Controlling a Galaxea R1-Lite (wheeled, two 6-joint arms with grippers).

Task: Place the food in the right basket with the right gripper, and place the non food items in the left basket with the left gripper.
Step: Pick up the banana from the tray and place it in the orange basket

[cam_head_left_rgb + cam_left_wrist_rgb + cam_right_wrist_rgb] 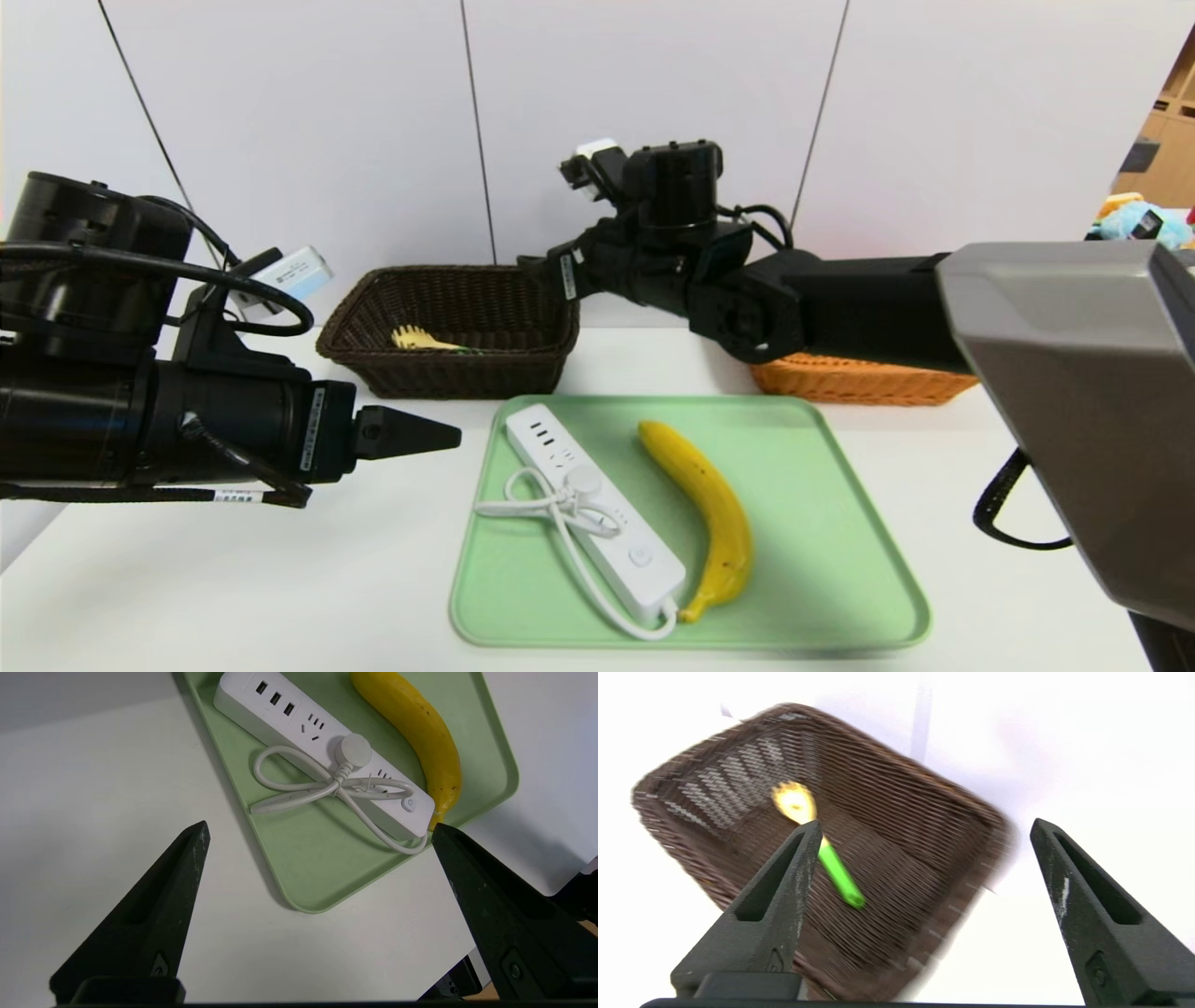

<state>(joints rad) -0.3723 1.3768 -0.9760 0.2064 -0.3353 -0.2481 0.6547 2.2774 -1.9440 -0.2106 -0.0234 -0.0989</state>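
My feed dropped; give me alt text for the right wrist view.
The right hand is open and empty above the dark brown wicker basket, its fingers wide apart. Inside lies a yellow pasta spoon with a green handle.

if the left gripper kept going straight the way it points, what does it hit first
Probably the power strip on the tray, since the left gripper points toward it; its height above the tray is unclear.
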